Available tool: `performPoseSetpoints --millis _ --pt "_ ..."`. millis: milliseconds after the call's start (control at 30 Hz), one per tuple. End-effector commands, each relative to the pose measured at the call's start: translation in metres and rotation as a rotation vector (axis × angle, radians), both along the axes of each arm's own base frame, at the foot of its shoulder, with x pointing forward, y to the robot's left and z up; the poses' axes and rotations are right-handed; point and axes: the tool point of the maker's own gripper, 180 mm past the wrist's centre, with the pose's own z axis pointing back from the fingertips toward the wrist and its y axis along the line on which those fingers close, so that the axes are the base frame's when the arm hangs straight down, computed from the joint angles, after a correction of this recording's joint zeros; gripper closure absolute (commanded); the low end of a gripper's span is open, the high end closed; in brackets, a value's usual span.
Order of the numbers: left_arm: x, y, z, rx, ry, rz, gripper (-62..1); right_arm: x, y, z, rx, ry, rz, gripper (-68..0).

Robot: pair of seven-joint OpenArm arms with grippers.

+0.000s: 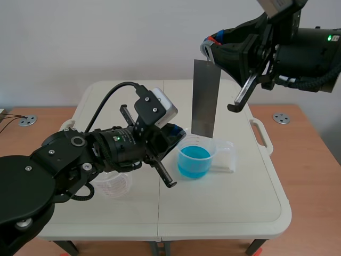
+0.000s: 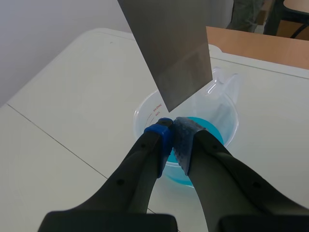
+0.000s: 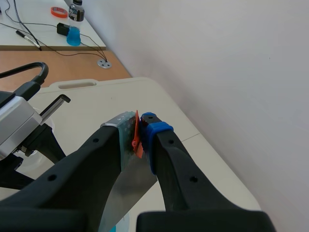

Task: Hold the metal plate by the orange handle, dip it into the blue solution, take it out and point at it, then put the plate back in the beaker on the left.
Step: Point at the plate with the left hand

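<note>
The grey metal plate (image 1: 205, 98) hangs upright over the clear beaker of blue solution (image 1: 194, 160), its lower edge just above the rim. My right gripper (image 1: 212, 50) is shut on the plate's orange handle (image 3: 137, 137), and the plate (image 3: 128, 191) hangs below the fingers. My left gripper (image 2: 171, 128) is shut with nothing in it. Its tips point at the plate's (image 2: 169, 48) lower corner, close beneath it and above the blue solution (image 2: 212, 130). In the scene view the left gripper (image 1: 178, 134) sits just left of that beaker. An empty clear beaker (image 1: 113, 185) stands on the left, partly hidden under the left arm.
Both beakers stand on a white folding table (image 1: 240, 197) that rests on a wooden desk (image 1: 314, 160). A carry handle (image 1: 259, 133) sits at the table's right edge. A far desk holds a bottle of blue liquid (image 3: 74, 29) and cables.
</note>
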Motion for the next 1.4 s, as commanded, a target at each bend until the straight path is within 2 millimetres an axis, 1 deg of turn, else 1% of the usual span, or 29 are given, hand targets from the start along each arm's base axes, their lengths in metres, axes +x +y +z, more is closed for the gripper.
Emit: performPoseSetpoints --millis 0,267,367,467,633,800,1067,1367 --pt "0.004 -0.004 0.014 -0.033 -0.033 -0.001 -1.8 0.000 0.000 0.011 0.017 -0.030 0.015 -1.1" --pt "0.004 -0.003 0.012 -0.027 -0.031 0.000 -1.8 0.000 0.000 0.011 0.017 -0.030 0.015 -1.1" --pt "0.003 0.004 0.010 -0.010 -0.034 0.000 -1.8 0.000 0.000 0.011 0.017 -0.030 0.015 -1.1" --pt "0.000 0.015 0.014 0.005 -0.053 0.003 -1.8 0.000 0.000 0.011 0.017 -0.030 0.015 -1.1" --pt "-0.009 0.041 0.034 0.006 -0.105 0.021 -1.8 0.000 0.000 0.011 0.017 -0.030 0.015 -1.1" --pt "-0.030 0.070 0.042 0.049 -0.132 0.027 -1.8 0.000 0.000 0.011 0.017 -0.030 0.015 -1.1" --pt "-0.069 0.119 0.045 0.029 -0.085 0.077 -1.8 0.000 0.000 0.011 0.017 -0.030 0.015 -1.1" --pt "-0.103 0.168 0.043 0.007 -0.027 0.156 -1.8 0.000 0.001 0.011 0.020 -0.031 0.017 -1.1"
